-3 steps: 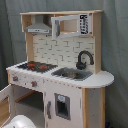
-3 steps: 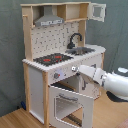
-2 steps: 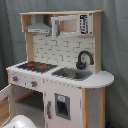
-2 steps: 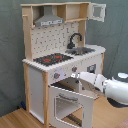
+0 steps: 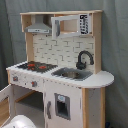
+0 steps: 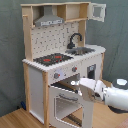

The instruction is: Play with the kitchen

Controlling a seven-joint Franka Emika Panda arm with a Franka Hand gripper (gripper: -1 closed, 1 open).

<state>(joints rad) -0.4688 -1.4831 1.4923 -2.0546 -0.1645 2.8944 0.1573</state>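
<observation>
1. White-cased arm [image 6: 112,96] reaches in from the second exterior view's right, and over the last second it has moved down, its gripper [image 6: 80,86] now at the top edge of the oven door [image 6: 67,105].
2. The fingers are spread.
3. Judging from this, the arm is engaging the oven door, which hangs swung open; the play is under way.
4. Standing on a light wooden floor [image 6: 15,119], the kitchen has its hob [image 5: 35,66], sink [image 5: 72,74] and tap [image 5: 84,59] untouched.
5. Grey curtain [image 5: 115,45] backs the scene in both exterior views.
</observation>
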